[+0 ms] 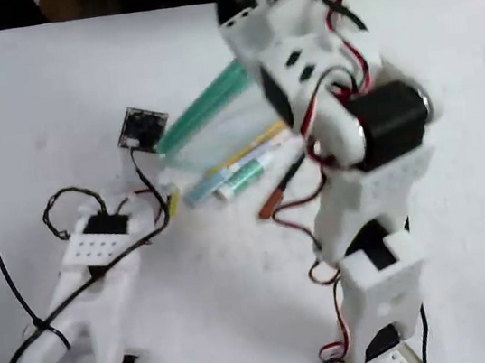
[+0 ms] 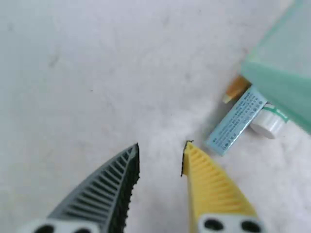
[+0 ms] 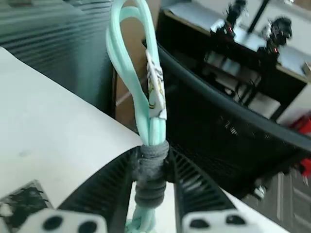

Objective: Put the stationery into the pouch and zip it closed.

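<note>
Pouch loop (image 3: 147, 92) pinched between right fingers (image 3: 111, 190) | stationery (image 2: 235, 122) near parted left fingers (image 2: 210, 187)

We identify two white arms (image 1: 370, 208) with black servos (image 1: 391, 121) and red and black cables (image 1: 15, 279). The left gripper (image 2: 160, 145) is grey and yellow, the right gripper (image 3: 153, 153) black.

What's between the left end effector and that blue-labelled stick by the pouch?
Nothing: in the left wrist view the stretch of table between the open left end effector and the blue-labelled stick is bare.
</note>
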`<state>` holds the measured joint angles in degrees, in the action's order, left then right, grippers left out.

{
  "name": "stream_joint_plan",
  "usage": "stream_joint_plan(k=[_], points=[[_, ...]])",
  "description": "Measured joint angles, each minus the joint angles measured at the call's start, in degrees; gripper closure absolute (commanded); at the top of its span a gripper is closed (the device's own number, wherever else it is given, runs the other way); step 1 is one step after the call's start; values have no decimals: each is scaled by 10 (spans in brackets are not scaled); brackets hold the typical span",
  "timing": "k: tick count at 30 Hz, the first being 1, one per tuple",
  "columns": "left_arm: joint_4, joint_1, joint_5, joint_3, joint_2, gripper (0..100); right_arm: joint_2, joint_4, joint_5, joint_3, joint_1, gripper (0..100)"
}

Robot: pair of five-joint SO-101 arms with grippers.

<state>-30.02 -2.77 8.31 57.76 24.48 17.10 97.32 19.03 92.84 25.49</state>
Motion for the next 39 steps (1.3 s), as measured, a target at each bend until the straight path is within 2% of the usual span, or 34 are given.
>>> stream_joint_plan(k=[5, 15, 21, 28, 34, 39], points=[[-25, -1, 0, -1, 0, 828, -42, 0, 3, 1, 35, 982], [-59, 13, 0, -6, 0, 828, -90, 0, 6, 5, 34, 982], [-59, 43, -4, -6, 0, 828, -108, 0, 6, 5, 3, 982], [-59, 91, -67, -10, 11, 828, -143, 1, 6, 4, -73, 982], [-65, 125, -93, 11, 133, 828, -185, 1, 6, -124, -158, 982], [-71, 123, -95, 82, 305, 828, -279, 1, 6, -318, -153, 982]])
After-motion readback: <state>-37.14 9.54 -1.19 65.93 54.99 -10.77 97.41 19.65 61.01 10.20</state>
